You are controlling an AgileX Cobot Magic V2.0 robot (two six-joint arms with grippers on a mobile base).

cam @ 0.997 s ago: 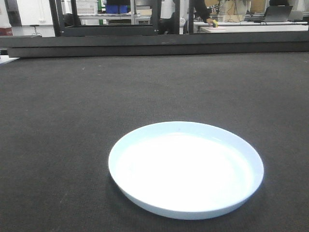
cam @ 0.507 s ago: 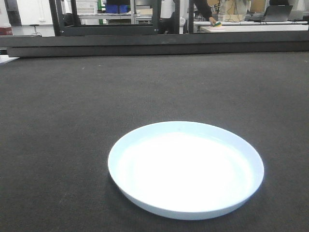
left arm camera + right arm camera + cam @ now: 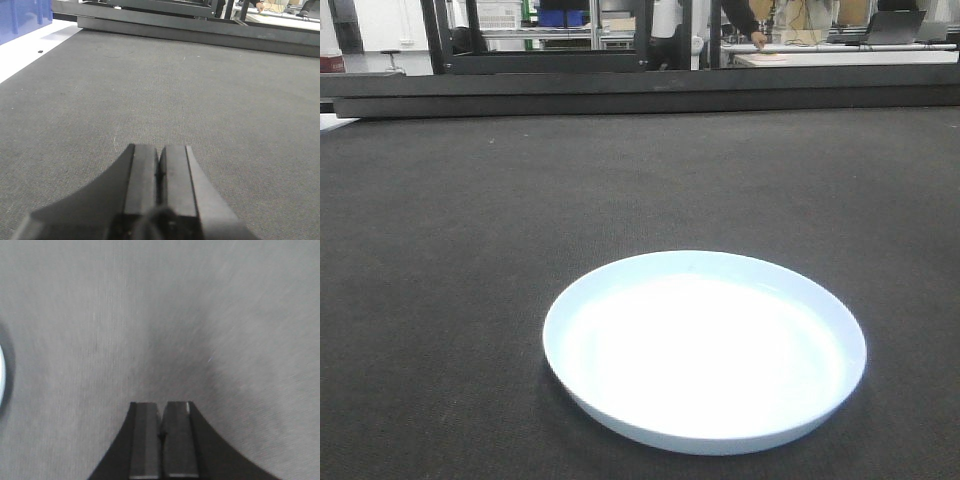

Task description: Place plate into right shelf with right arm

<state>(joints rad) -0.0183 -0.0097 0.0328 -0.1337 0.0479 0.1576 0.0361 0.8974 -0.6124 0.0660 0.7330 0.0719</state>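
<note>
The plate point(image 3: 705, 350) lies flat and right side up on the dark grey woven surface point(image 3: 470, 220), near the front and a little right of centre in the front-facing view. It is round, shallow and glossy white with a faint blue cast. Its low rim turns up all the way round, and a narrow shadow sits under its near left side.

The right gripper point(image 3: 161, 407) hangs over bare fabric with its jaws pressed together and nothing between them. In its wrist view only a thin pale sliver of the plate shows at the left edge, well apart from the jaws, with a soft shadow beside it.

The left gripper point(image 3: 160, 150) sits low over the same fabric, its jaws likewise closed flat against each other and empty. On the far left of that view a white strip point(image 3: 30, 50) borders the fabric, and a translucent blue bin point(image 3: 22, 17) stands in the top corner.

Along the far edge of the surface runs a black frame rail point(image 3: 640, 95). Beyond it, small and distant, a metal rack point(image 3: 535, 32) carries a small blue bin point(image 3: 565, 17). To the right of the rack a person's arm point(image 3: 745, 20) reaches down to a white table point(image 3: 840, 58), and a laptop point(image 3: 895, 25) stands farther right.
</note>
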